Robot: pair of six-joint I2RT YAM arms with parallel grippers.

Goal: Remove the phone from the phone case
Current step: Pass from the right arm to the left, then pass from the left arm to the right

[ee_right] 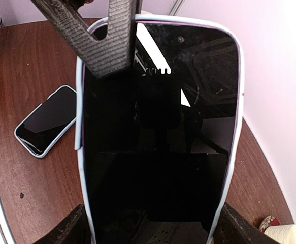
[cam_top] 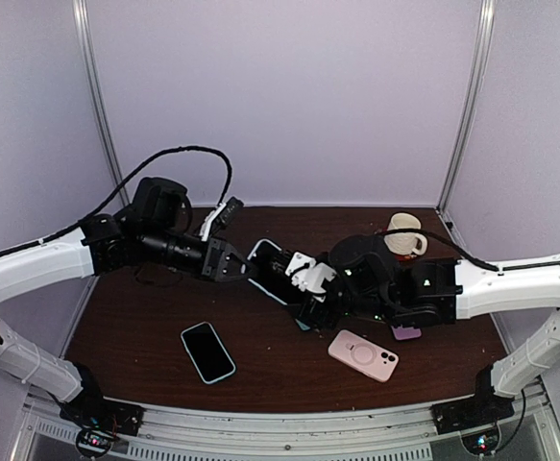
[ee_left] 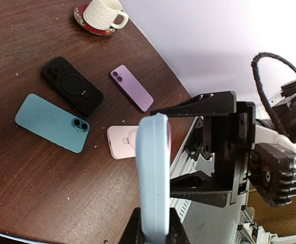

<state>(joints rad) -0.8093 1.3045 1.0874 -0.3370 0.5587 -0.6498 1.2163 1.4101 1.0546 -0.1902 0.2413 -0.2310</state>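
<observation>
A phone with a black screen (ee_right: 158,127) sits in a light-blue case (ee_left: 153,173) and is held in the air over the table's middle (cam_top: 268,271). My left gripper (cam_top: 233,266) is shut on one short end of it; its fingers (ee_left: 133,230) pinch front and back in the left wrist view. My right gripper (cam_top: 305,288) is shut across the other end, with fingers (ee_right: 69,230) on both long edges. A thin pink line of the phone's body shows inside the case rim. At the left long edge the rim looks slightly lifted.
On the table lie another phone in a pale-blue case (cam_top: 207,351), a pink case (cam_top: 363,354), a purple phone (ee_left: 131,87), a black case (ee_left: 71,85) and a teal phone (ee_left: 51,123). A white cup on a red saucer (cam_top: 404,233) stands at the back right.
</observation>
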